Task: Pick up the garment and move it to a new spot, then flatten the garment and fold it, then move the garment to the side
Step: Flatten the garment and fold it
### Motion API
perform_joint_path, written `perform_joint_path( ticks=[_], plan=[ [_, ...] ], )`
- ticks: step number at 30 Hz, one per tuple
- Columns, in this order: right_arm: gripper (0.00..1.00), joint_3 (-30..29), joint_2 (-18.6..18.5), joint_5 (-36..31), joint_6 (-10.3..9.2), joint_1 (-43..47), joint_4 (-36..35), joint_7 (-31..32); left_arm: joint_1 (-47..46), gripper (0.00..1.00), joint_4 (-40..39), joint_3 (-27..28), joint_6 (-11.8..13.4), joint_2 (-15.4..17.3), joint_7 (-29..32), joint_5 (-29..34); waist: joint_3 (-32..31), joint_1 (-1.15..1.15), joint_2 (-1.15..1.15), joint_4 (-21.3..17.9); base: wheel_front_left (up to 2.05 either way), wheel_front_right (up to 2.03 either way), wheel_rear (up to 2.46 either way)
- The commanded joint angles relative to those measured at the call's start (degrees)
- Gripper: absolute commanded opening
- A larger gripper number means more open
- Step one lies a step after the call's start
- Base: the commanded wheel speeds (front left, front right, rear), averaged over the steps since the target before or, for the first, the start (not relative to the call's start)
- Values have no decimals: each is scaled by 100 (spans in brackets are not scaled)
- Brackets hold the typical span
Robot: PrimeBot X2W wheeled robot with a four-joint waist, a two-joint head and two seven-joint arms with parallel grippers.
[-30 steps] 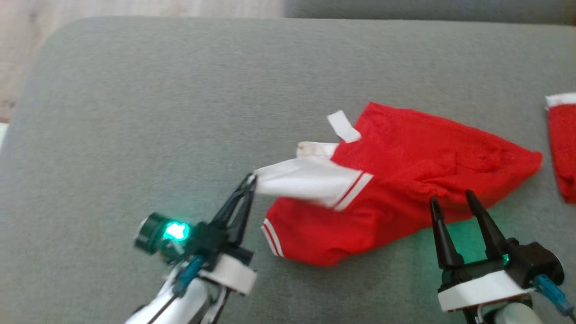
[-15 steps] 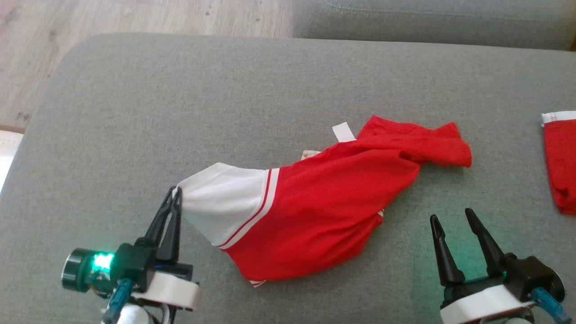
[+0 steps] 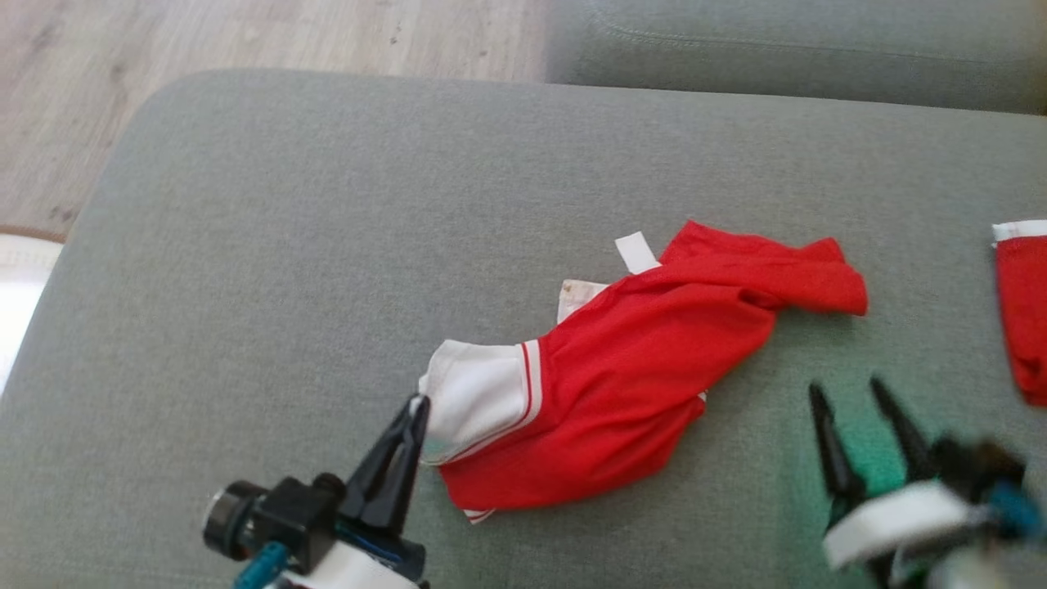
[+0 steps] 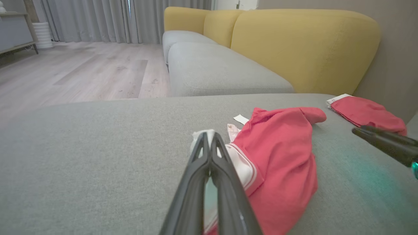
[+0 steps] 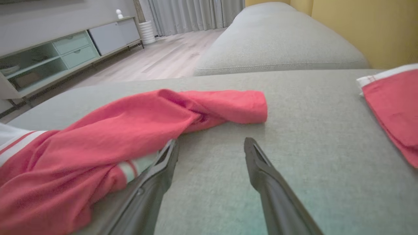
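Pinching the white end of the garment (image 3: 630, 376), your left gripper (image 3: 418, 403) is clamped on the cloth, probably so you can draw that corner out and spread the bunched red body lying mid-cushion. Your right gripper (image 3: 846, 386) hangs spread wide and empty just beside the garment's near edge, likely ready for a second corner. You're on a grey sofa seat (image 3: 327, 245), another red piece (image 3: 1022, 319) at its right, wood floor (image 3: 245, 41) beyond.

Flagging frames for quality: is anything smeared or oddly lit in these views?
Head view: the right hand is motion-blurred, the garment and left hand fairly sharp, and green light tints the cushion beside it. Left wrist view: sharp, green cast on the cushion at right. Right wrist view: soft even light, no glare.
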Motion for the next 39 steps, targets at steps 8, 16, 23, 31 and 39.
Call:
perform_joint_path(
  ticks=[8, 16, 23, 31, 39],
  plan=[
    [100, -394, -860, -41, -4, -1885, 441, 1352, -477, 0, 98, 16, -155, -86, -61, 199, 290, 0, 0, 268, 0, 0, 0],
    [100, 8, -1107, 242, -4, -2643, 1493, 2312, -798, 0, 269, -109, -286, -270, -53, 326, 556, 0, 0, 425, 0, 0, 0],
    [0, 428, -1077, 731, -4, -2650, 1708, 2061, -902, 0, 372, -11, -260, -289, -184, 341, 594, 0, 0, 341, 0, 0, 0],
    [0, 642, -1228, 1058, -4, -2758, 1717, 1373, -1136, 0, 523, 318, -179, -67, -459, 602, 364, 0, 0, 45, 0, 0, 0],
    [0, 247, -1581, 1207, -4, -1985, 1151, 1142, -1276, 0, 208, 733, -175, 274, -582, 1052, 143, 0, 0, -291, 0, 0, 0]
  ],
)
